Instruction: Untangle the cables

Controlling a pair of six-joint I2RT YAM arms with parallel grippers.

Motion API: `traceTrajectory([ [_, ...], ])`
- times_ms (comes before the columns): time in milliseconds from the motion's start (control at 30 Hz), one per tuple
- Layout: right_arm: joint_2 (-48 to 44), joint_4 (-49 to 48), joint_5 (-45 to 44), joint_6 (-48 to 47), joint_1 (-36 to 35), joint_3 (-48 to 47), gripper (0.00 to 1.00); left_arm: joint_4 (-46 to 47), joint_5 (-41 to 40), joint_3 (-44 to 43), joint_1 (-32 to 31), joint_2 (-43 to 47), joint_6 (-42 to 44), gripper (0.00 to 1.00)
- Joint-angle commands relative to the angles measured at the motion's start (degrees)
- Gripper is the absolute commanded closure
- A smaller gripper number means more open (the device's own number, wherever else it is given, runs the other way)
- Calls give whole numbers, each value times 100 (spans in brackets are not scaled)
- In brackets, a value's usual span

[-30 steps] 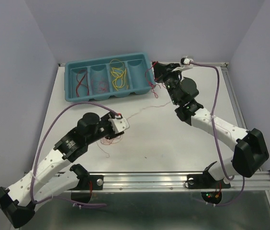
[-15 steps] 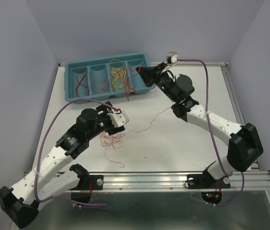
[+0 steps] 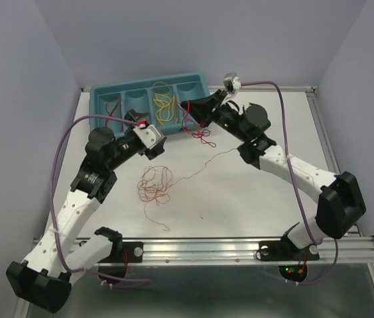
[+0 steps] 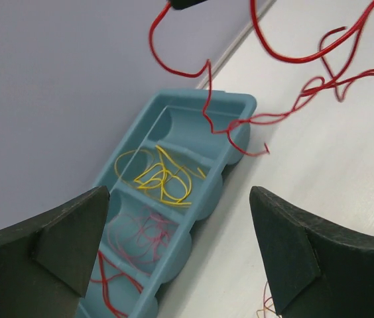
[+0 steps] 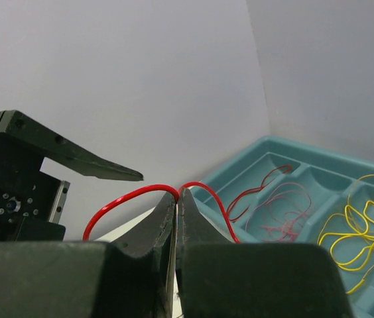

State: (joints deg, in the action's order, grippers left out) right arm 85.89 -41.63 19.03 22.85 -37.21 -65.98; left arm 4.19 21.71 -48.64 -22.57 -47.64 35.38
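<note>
Left jaws now released, lifted off the cable tangle (image 3: 155, 184); right jaws stay clenched on 1 red cable (image 5: 134, 193).

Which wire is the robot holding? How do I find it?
Find the teal plastic four-compartment tray at the table's far side. Over its right end, the right gripper pinches a thin red wire. Other wires lie in the tray or on the table; only this one hangs pinched.
</note>
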Motion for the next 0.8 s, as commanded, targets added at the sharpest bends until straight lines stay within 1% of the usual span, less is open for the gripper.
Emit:
traceTrajectory([
  [0, -186, -381, 215, 70, -41, -293, 99, -145, 1369, -715, 173, -526, 469, 1],
  [133, -195, -373, 610, 53, -41, -311, 100, -401, 2116, -1217, 349, -1247, 821, 1],
  [200, -204, -364, 734, 27, -49, -311, 99, -769, 2582, -1619, 480, -1606, 1023, 1],
  [300, -204, -373, 962, -17, -49, -319, 100, -867, 2908, -1963, 499, -1967, 998, 1],
  [433, -169, -373, 1042, -79, -41, -346, 99, -902, 3163, -2211, 560, -2258, 927, 1],
  [500, -116, -381, 1059, -132, -41, -381, 99, -1199, 3514, -2281, 569, -2329, 1190, 1],
  [533, -99, -373, 1085, -141, -41, -398, 99, -1575, 3785, -2307, 569, -2346, 1348, 1],
  [600, -98, -381, 1121, -219, -41, -407, 100, -1972, 3997, -2447, 578, -2399, 1840, 1],
  [633, -98, -390, 1138, -228, -49, -390, 99, -2340, 4138, -2492, 569, -2452, 2007, 1],
  [667, -116, -407, 1156, -263, -41, -381, 99, -2465, 4200, -2562, 569, -2496, 2121, 1],
  [767, -168, -495, 1174, -273, -41, -268, 100, -2476, 4367, -2589, 569, -2627, 2017, 1],
])
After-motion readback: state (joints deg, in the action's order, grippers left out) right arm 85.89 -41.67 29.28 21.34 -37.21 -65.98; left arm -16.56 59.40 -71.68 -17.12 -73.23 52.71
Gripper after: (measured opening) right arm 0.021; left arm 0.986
